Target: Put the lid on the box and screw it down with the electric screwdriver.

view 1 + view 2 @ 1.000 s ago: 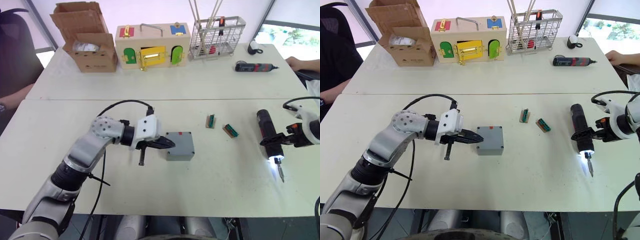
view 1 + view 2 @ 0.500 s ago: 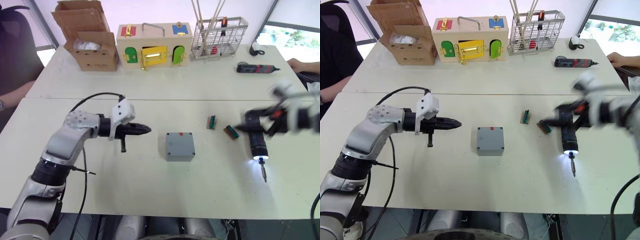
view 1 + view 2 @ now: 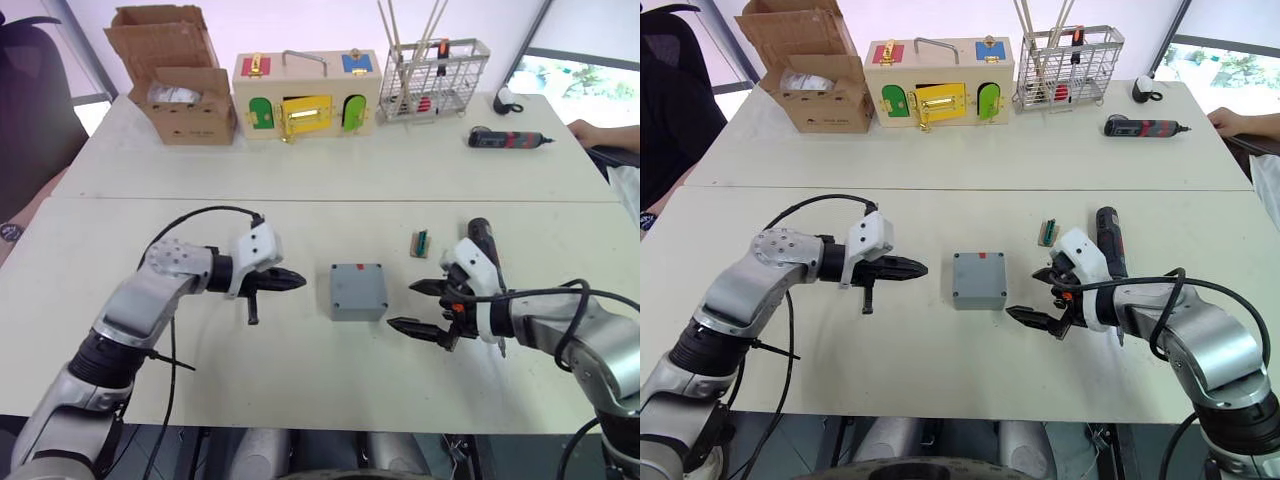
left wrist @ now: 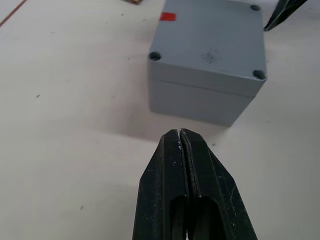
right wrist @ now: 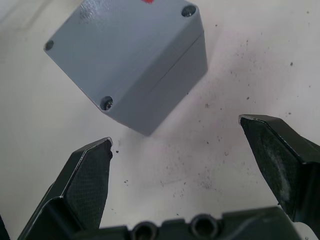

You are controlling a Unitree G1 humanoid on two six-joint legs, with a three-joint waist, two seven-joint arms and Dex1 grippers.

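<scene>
My right gripper (image 3: 1038, 296) is spread wide, fingers (image 5: 90, 172) far apart and holding nothing, hovering low over the table (image 3: 940, 370) just to the right of the box (image 3: 979, 280), not touching it. In the right wrist view the box sits between and beyond my two open fingers, a clear gap of bare table in front of it. My left gripper (image 3: 300, 281) is pinched fully closed, its two black fingers (image 4: 175, 170) pressed flat together with nothing between them, pointing at the box from the left side and stopping short of it. The box stands square on the near table between my two grippers, and the lid (image 4: 212, 42) is on top of it, sitting flush, with screw holes showing at the corners; whether screws sit in them I cannot tell. A small red mark (image 4: 168, 16) shows on the lid's far edge. The electric screwdriver (image 3: 1108, 240) lies on the table just behind my right wrist, free of my grip. Near it rests a small green and tan block (image 3: 1048, 232). Farther back on the second table: a smaller black-and-red screwdriver (image 3: 1143, 126), a wire rack (image 3: 1070, 66), a wooden box with coloured doors (image 3: 939, 80) and an open cardboard box (image 3: 813, 70). A person's hand (image 3: 1240, 121) rests at the far right edge.
</scene>
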